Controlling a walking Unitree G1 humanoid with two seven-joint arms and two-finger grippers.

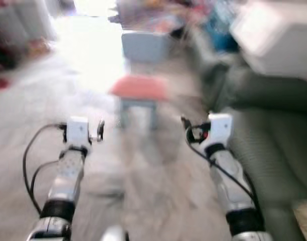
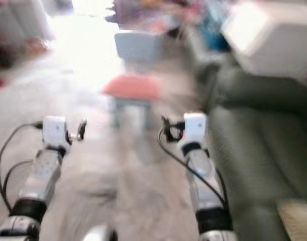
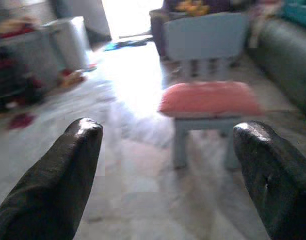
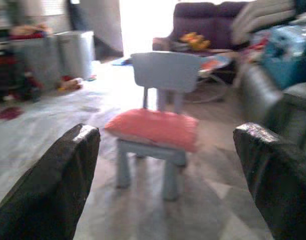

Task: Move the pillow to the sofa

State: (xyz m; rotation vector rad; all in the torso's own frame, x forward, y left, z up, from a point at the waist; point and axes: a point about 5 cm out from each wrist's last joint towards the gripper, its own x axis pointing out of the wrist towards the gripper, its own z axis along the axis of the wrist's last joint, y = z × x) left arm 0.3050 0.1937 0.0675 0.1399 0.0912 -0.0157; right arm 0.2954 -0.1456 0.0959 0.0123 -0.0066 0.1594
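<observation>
The head views were blurred. A grey-green sofa (image 1: 274,145) ran along the robot's right side, with a pale bulky object (image 1: 279,37) on its far end; what it was could not be told. The floor (image 1: 22,110) was pale, with bright glare near the far doorway. A small light-blue chair (image 4: 163,75) stood ahead on the floor, between the two arms and well apart from them. The salmon-pink pillow (image 4: 154,128) lay flat on the chair seat, not on the sofa. The left gripper (image 3: 168,165) was held forward over the floor, its fingers (image 3: 62,175) apart and empty. The right gripper (image 4: 165,165) was held forward just beside the sofa edge, fingers (image 4: 278,175) apart and empty.
</observation>
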